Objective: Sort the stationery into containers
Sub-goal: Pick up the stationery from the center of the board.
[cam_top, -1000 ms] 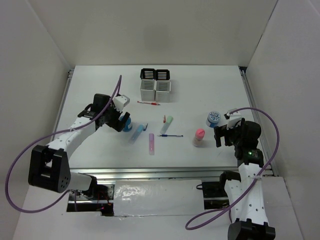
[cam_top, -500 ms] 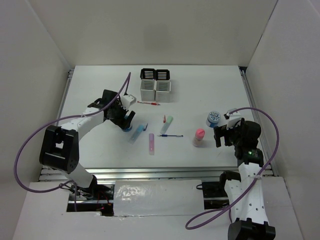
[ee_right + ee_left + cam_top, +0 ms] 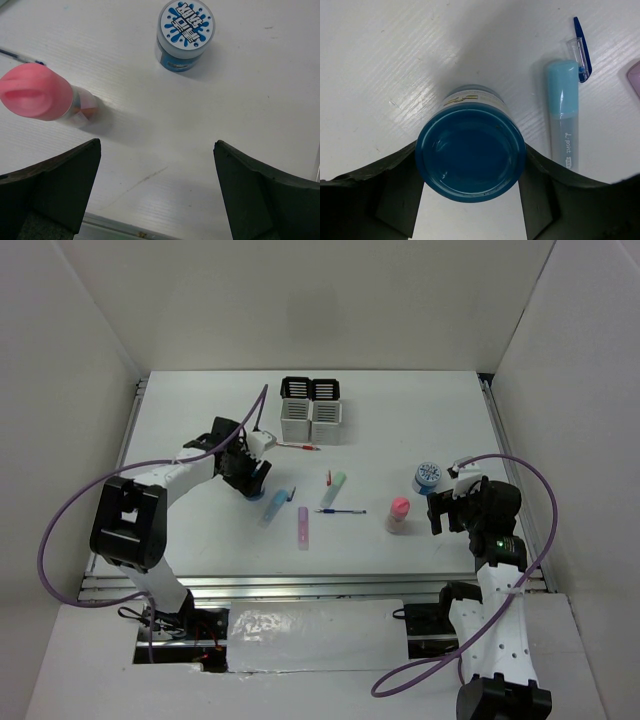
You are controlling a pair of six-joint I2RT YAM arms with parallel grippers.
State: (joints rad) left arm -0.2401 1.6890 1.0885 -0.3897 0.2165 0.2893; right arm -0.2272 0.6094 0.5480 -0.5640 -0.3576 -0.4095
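Note:
My left gripper (image 3: 252, 478) (image 3: 470, 160) stands over a dark blue round jar (image 3: 470, 152) (image 3: 250, 493) that rests on the table, with both fingers pressed to its sides. Beside it lie a pastel blue stick (image 3: 562, 115) (image 3: 275, 506), a purple stick (image 3: 303, 526) and a green stick (image 3: 334, 490). A blue pen (image 3: 340, 511) lies by the sticks and a red pen (image 3: 297, 446) lies nearer the containers (image 3: 312, 408). My right gripper (image 3: 440, 508) (image 3: 156, 145) is open above bare table, near a pink-capped tube (image 3: 37, 92) (image 3: 399, 513) and a second blue jar (image 3: 185, 32) (image 3: 428, 477).
White walls close in the table on the left, right and back. A metal rail (image 3: 300, 585) runs along the near edge. A clear blue-clipped cap (image 3: 581, 47) lies by the pastel blue stick's end.
My left gripper has come down over the dark blue jar, and its jaws have narrowed onto it. The right arm has not moved.

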